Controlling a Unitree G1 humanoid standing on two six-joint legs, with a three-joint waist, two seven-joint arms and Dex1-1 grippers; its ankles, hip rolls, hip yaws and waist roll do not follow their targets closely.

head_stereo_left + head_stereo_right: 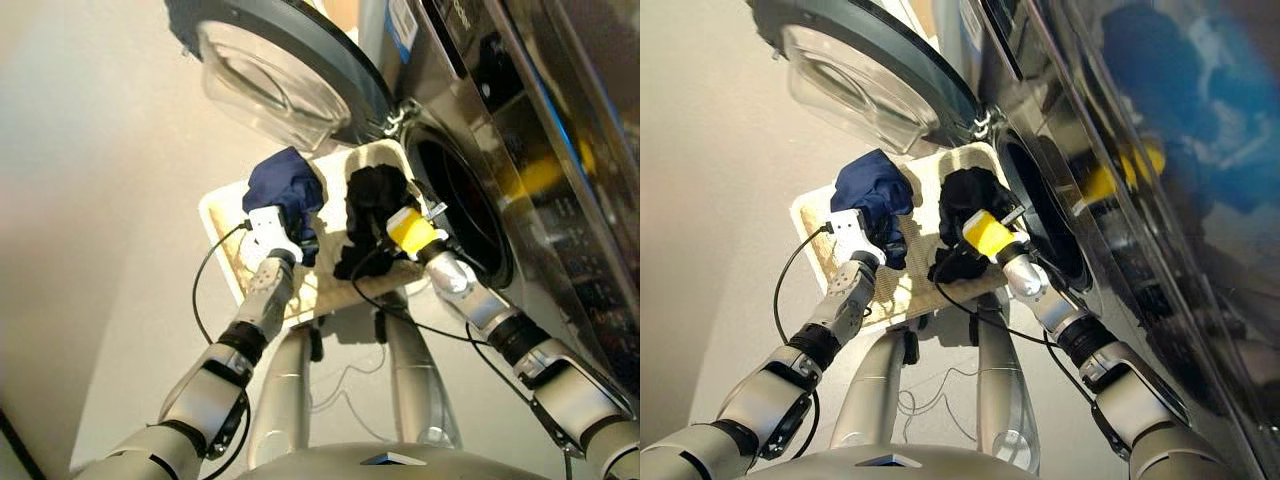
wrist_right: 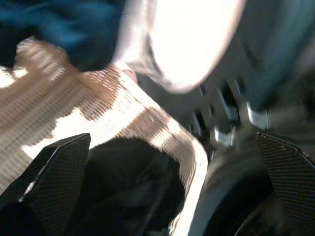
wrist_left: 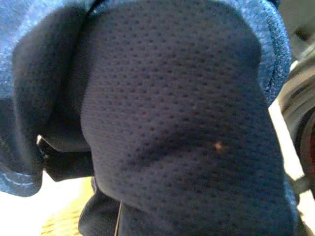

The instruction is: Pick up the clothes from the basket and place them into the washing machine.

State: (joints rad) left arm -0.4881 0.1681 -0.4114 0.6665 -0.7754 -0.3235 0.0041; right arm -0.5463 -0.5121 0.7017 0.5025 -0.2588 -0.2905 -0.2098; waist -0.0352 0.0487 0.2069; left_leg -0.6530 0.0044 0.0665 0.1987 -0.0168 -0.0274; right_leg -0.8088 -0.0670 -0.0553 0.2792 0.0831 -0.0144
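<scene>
Dark grey washing machine [image 1: 520, 150] at right, drum hole open, porthole door [image 1: 285, 70] swung wide above the basket. Cream-white basket [image 1: 225, 215] just below the drum opening, on a pale floor [image 1: 90, 200]. Two garments visible: navy blue garment [image 1: 285, 185] at the basket's left, black garment [image 1: 370, 215] at its right, next to the drum rim; no coral-red one seen. Left gripper [image 1: 283, 228] buried in the navy cloth; fingers hidden, state impossible to tell. Right gripper [image 2: 167, 182], behind a yellow wrist section [image 1: 410, 230], with fingers [image 2: 54, 172] spread either side of the black garment. Left wrist view mostly filled with navy mesh fabric, wicker weave and washer's rim at its edges; right wrist view showing wicker weave and door hinge [image 2: 221, 132].
</scene>
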